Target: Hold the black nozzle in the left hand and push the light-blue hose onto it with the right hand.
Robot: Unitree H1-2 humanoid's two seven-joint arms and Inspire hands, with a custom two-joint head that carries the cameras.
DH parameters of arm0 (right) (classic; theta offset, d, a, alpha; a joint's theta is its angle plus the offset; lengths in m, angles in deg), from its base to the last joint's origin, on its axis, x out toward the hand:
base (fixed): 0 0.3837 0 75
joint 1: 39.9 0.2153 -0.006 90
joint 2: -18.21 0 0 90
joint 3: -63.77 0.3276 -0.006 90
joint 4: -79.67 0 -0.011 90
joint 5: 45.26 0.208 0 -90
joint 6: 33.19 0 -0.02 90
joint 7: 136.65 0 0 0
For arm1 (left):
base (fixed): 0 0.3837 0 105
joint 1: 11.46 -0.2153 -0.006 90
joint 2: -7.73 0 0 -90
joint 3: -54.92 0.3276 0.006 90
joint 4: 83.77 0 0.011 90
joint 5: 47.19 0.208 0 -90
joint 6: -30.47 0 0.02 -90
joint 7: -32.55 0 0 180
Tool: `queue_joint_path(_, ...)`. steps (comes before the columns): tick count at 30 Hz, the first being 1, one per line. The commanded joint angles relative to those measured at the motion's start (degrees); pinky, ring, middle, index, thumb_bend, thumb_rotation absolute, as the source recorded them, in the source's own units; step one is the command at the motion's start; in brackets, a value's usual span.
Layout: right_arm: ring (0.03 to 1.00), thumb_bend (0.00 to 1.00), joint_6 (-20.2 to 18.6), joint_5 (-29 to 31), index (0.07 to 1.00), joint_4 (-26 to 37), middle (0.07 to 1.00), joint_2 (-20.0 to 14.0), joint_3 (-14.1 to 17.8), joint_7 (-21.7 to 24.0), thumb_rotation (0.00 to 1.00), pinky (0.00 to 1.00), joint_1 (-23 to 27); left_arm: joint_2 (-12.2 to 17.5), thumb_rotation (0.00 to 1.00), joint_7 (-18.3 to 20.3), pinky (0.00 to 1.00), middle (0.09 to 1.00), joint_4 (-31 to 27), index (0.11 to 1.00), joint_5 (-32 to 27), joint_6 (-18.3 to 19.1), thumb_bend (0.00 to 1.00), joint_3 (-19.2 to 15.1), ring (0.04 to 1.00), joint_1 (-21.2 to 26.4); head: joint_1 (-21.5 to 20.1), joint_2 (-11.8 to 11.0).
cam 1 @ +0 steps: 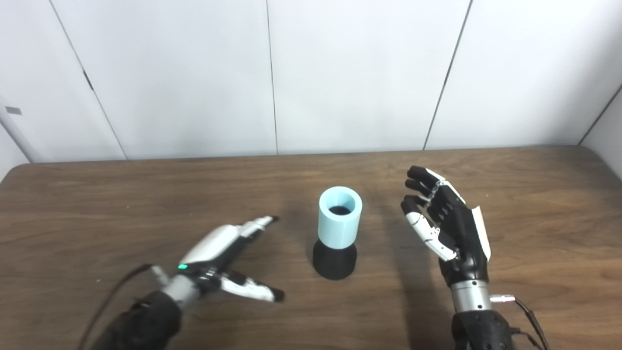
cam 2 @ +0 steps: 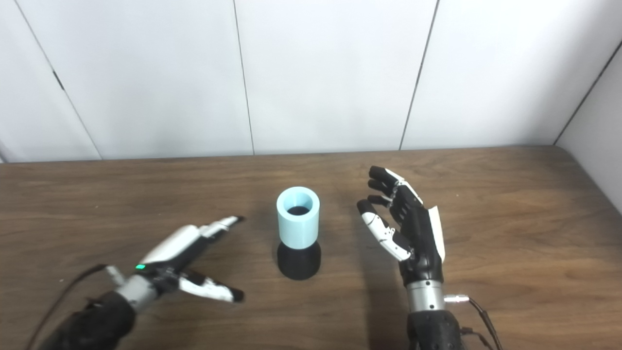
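The black nozzle [cam 1: 334,260] stands upright on the brown table [cam 1: 97,204], its wide base down. The light-blue hose [cam 1: 339,217], a short open tube, sits on top of the nozzle. My left hand [cam 1: 224,256] is open and empty to the left of the nozzle, fingers stretched out low over the table, thumb spread apart. My right hand [cam 1: 447,223] is open and empty to the right of the hose, palm turned toward it, fingers raised and slightly curled. Neither hand touches the nozzle or the hose. The same scene shows in the right eye view, with the hose [cam 2: 298,217] between both hands.
White wall panels [cam 1: 340,73] stand behind the table's far edge. A cable [cam 1: 527,316] runs from the right wrist, and another cable [cam 1: 116,287] from the left wrist.
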Motion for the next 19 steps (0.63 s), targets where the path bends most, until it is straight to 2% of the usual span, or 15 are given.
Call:
queue_joint_path(1,0.778,0.27,0.7,1.4,0.757,0.7,0.789,0.5,0.6,-0.6,0.37,0.72,1.4,-0.8,0.83,-2.0,0.9,0.987,0.8,0.979,-4.5,-1.0,0.75,-3.3,0.979,-3.4,0.1,0.0)
queue_joint_path(2,0.776,0.27,0.7,1.8,0.751,0.4,0.783,0.6,0.8,-0.6,0.36,0.73,1.4,-2.2,0.9,-3.7,0.9,0.955,1.1,0.937,-7.0,-2.1,0.49,-5.4,0.951,-4.2,0.1,-0.1)
queue_joint_path(4,0.774,0.27,0.5,2.3,0.744,0.1,0.778,0.9,1.2,-0.7,0.35,0.73,1.4,-4.4,0.92,-6.7,0.87,0.928,1.9,0.908,-10.1,-5.1,0.36,-8.2,0.926,-5.3,0.1,-0.2)
queue_joint_path(6,0.772,0.27,0.6,2.8,0.739,-0.2,0.775,1.3,1.5,-0.9,0.34,0.73,1.4,-6.1,0.86,-8.9,0.82,0.887,3.0,0.869,-11.4,-8.5,0.29,-9.7,0.886,-5.8,0.2,-0.2)
queue_joint_path(7,0.759,0.27,0.9,3.1,0.732,-0.4,0.768,1.5,1.6,-1.0,0.29,0.7,1.4,-6.8,0.8,-9.8,0.78,0.856,3.5,0.84,-11.9,-10.0,0.25,-10.3,0.851,-6.0,0.3,-0.3)
queue_joint_path(8,0.751,0.27,1.2,3.2,0.728,-0.7,0.764,1.5,1.6,-1.1,0.26,0.68,1.4,-7.5,0.8,-10.5,0.76,0.844,4.0,0.83,-12.7,-11.2,0.22,-10.8,0.835,-6.2,0.3,-0.3)
queue_joint_path(10,0.743,0.27,1.1,3.6,0.725,-1.0,0.761,1.6,1.8,-1.2,0.24,0.67,1.4,-8.9,0.69,-12.1,0.72,0.815,5.1,0.801,-14.1,-13.5,0.21,-11.8,0.803,-6.4,0.4,-0.5)
queue_joint_path(13,0.728,0.32,2.2,4.1,0.695,-2.7,0.733,1.7,2.3,-1.4,0.16,0.66,1.6,-11.1,0.62,-15.0,0.66,0.775,6.8,0.766,-15.4,-16.8,0.26,-13.1,0.753,-6.7,0.6,-0.9)
queue_joint_path(16,0.723,0.31,3.0,4.0,0.686,-4.3,0.725,1.5,2.5,-1.4,0.14,0.66,1.7,-12.7,0.58,-17.0,0.64,0.766,8.6,0.759,-16.1,-19.6,0.27,-13.9,0.739,-6.9,0.6,-1.2)
queue_joint_path(19,0.708,0.29,5.0,4.0,0.681,-6.6,0.719,1.5,2.6,-1.6,0.15,0.63,1.9,-13.7,0.54,-18.3,0.63,0.757,10.7,0.748,-15.7,-22.2,0.26,-14.4,0.731,-7.1,0.8,-3.0)
